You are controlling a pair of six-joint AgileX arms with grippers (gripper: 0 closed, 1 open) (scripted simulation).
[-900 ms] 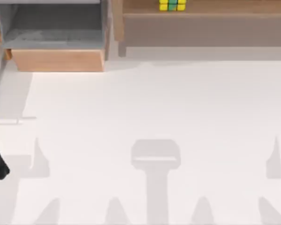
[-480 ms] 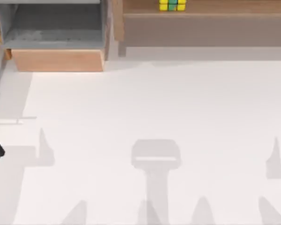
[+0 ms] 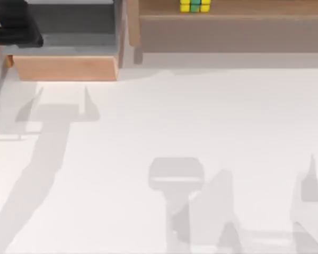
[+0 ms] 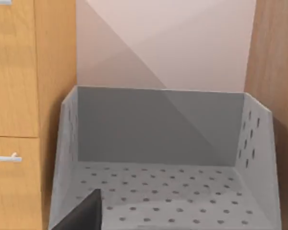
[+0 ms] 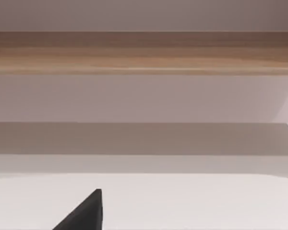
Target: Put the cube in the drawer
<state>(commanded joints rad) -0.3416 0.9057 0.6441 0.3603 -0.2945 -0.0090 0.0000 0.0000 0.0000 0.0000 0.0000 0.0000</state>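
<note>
The cube (image 3: 195,5), yellow and green tiles with dark seams, sits on the long brown shelf (image 3: 228,32) at the back, right of centre. The drawer (image 3: 63,67) stands pulled out at the back left, its light-wood front facing the table and its grey inside bare. My left gripper (image 3: 18,29) hovers over the drawer's left part, far from the cube, and its shadow on the table shows two prongs spread apart. The left wrist view looks into the drawer's perforated grey floor (image 4: 182,201) past one dark fingertip (image 4: 84,215). A dark part of my right gripper (image 5: 84,213) faces the shelf (image 5: 144,52).
A wooden cabinet side with drawer fronts and a small handle (image 4: 9,158) stands beside the drawer. The shelf's end post (image 3: 132,26) separates the drawer from the shelf. The white table (image 3: 164,121) spreads out in front of both, crossed by arm shadows.
My left arm has swung from the table's left edge up to above the drawer. Its shadow followed toward the drawer front. Shadows at the lower right have shifted.
</note>
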